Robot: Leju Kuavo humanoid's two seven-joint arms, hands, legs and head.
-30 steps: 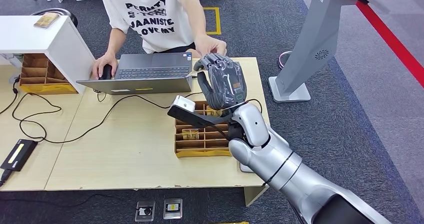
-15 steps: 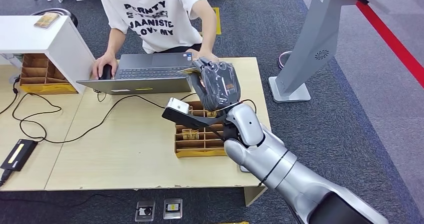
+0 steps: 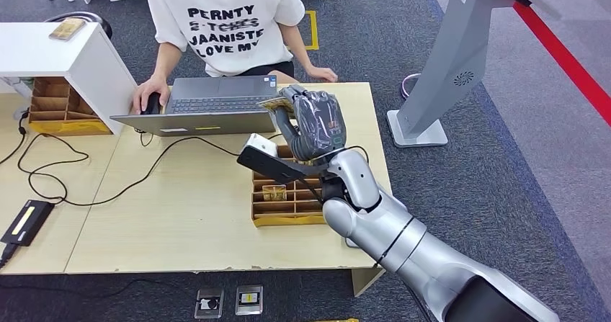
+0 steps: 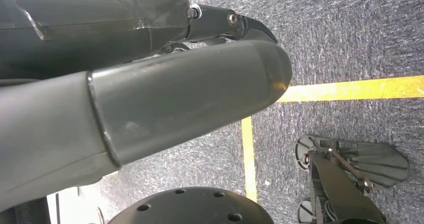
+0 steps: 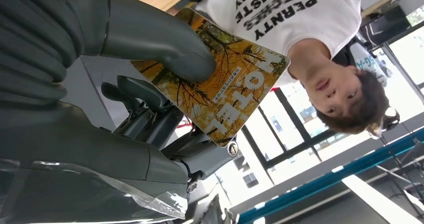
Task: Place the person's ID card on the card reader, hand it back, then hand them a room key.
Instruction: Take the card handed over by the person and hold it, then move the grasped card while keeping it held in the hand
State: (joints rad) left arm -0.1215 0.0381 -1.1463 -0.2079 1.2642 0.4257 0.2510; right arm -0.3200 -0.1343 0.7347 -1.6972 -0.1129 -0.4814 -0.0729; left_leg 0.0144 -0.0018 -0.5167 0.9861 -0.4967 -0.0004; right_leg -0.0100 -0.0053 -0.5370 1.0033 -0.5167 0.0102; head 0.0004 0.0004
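Currently right hand (image 3: 317, 124) pinches yellow autumn-print HOTEL key card (image 5: 220, 78), sticking out to the left over the laptop.

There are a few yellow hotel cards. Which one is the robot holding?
The yellow hotel card pinched in the right hand, raised above the table near the laptop. The others lie in the cardboard tray and on the white shelf.

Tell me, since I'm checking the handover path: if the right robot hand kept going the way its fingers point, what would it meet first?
Probably the person. The right robot hand, holding the room key, points across the table's far edge toward their torso, with the laptop just beside that line. Depth is unclear.
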